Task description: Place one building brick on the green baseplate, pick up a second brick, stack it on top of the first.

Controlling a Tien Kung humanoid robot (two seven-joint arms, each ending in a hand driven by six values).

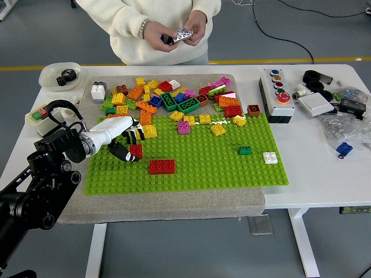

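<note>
Left arm [40,185] comes in from the lower left corner. Left robot hand [123,139] sits over the baseplate's [197,171] left edge, fingers [119,152] curled around a small red brick [136,152]; brick looks to be at baseplate level, can't tell if it's seated on the studs. Right arm not in view.

Far left of table [313,174]: bowl [59,75] with dark gears at the far left corner, small box [39,117] with red and green buttons near the left edge behind the arm.

Baseplate lies on a grey mat [174,200], mid table. On it, left to right: a long red brick [162,167] just right of the hand, near the front edge; pink brick [184,127] and yellow bricks [218,130] along the far edge; small green brick [245,150] and white brick [270,157] toward the right edge.

Brick pile [168,95] covers the mat beyond the baseplate's far edge, mixed colours, with a grey-white brick [99,91] at its left end.

A person at the far side holds a grey brick [182,35] in both hands [174,32], above the table.

Right side: control box [277,94] with coloured buttons, then loose parts [333,101] and a small blue brick [344,149] near the right edge.
</note>
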